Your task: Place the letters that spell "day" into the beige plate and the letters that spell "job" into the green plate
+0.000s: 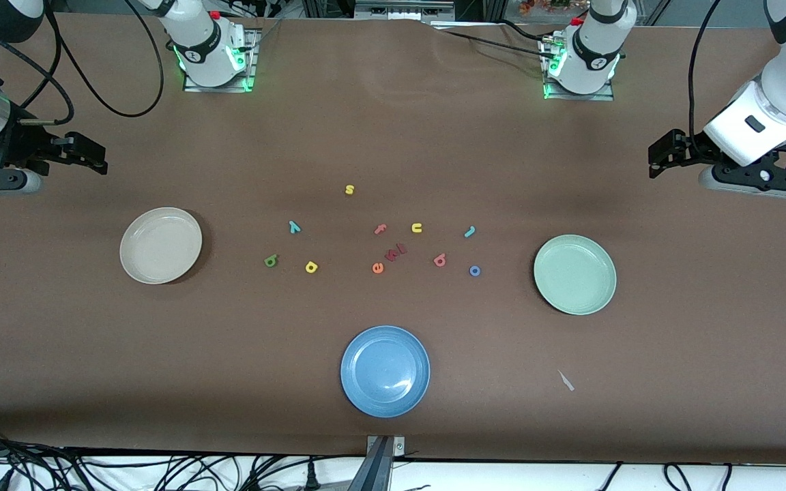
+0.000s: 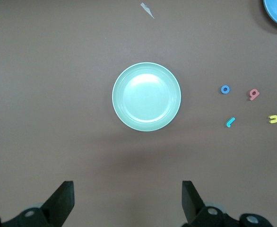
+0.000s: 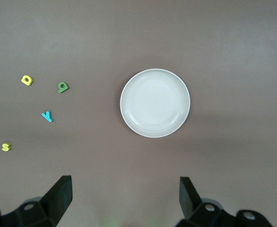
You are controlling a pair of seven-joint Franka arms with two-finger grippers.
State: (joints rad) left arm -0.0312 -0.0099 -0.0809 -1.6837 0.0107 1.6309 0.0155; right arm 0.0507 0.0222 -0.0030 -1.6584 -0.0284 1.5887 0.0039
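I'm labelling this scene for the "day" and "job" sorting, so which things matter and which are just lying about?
Belong to the job:
green d, yellow a, teal y
beige plate
teal j, blue o, salmon b
green plate

Just lying about:
blue plate
yellow s, yellow u, salmon f, orange e

Both arms have glossy white shells with black joint bands, and their bases glow green on square metal plates. The left gripper (image 1: 653, 158) and right gripper (image 1: 101, 161) are black, with wedge-shaped fingers (image 2: 63, 198). Black cables loop from the arms.
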